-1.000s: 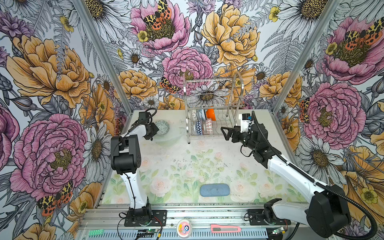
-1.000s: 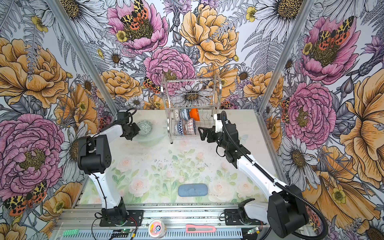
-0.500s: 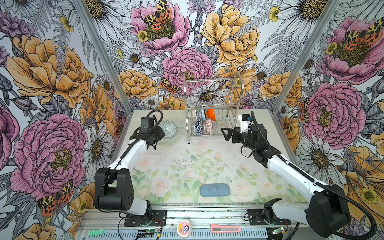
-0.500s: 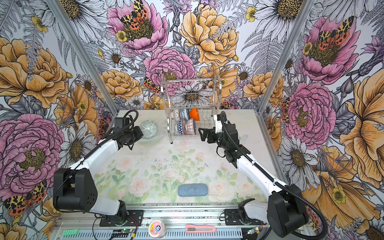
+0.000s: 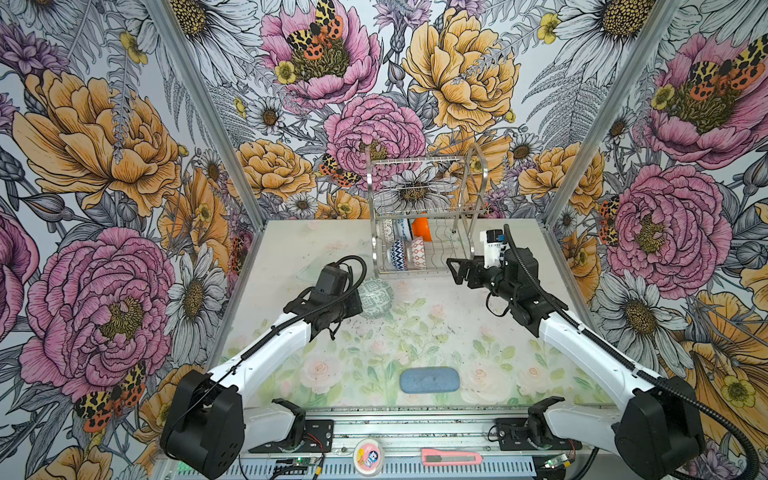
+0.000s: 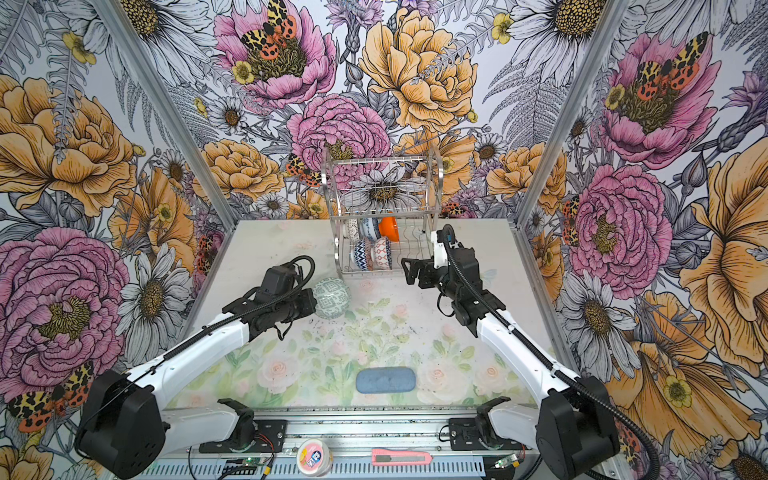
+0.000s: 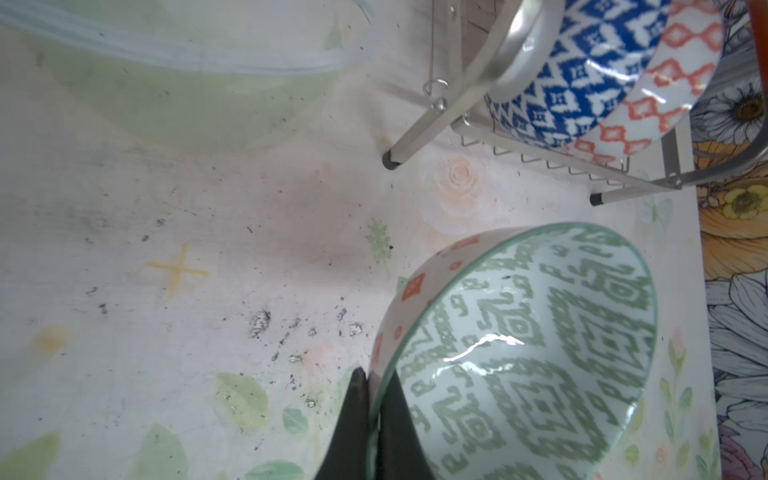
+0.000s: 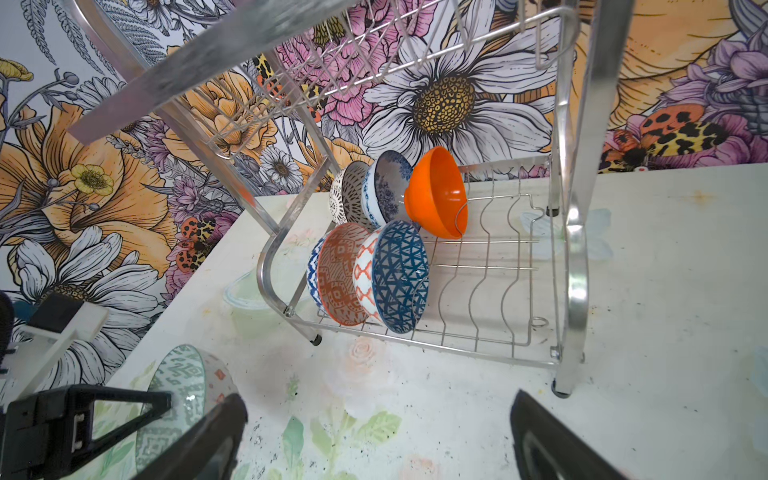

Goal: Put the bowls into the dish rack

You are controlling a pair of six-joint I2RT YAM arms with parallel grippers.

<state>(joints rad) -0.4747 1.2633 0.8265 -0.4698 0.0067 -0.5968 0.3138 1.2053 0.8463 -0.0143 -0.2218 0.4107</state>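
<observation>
Grey-green bowl (image 5: 375, 298) hanging rim-clamped in left tool (image 7: 374, 399); dish rack (image 5: 471, 199) standing toward far edge of counter (image 5: 291, 257); right tool (image 5: 454, 271) gaping, empty.

Grey-green bowl (image 7: 519, 353) runs off the edge, left wrist view. Right end effector (image 8: 376, 401) fingers (image 8: 216, 436) likewise, right wrist view. Dish rack (image 8: 577, 249) has rear bowls (image 8: 349, 191) half-hidden.

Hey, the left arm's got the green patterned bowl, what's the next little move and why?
Probably carry the grey-green bowl toward the lower tier of the dish rack: the left gripper is clamped on its rim, and slots beside the dark-blue triangle bowl look free.
</observation>
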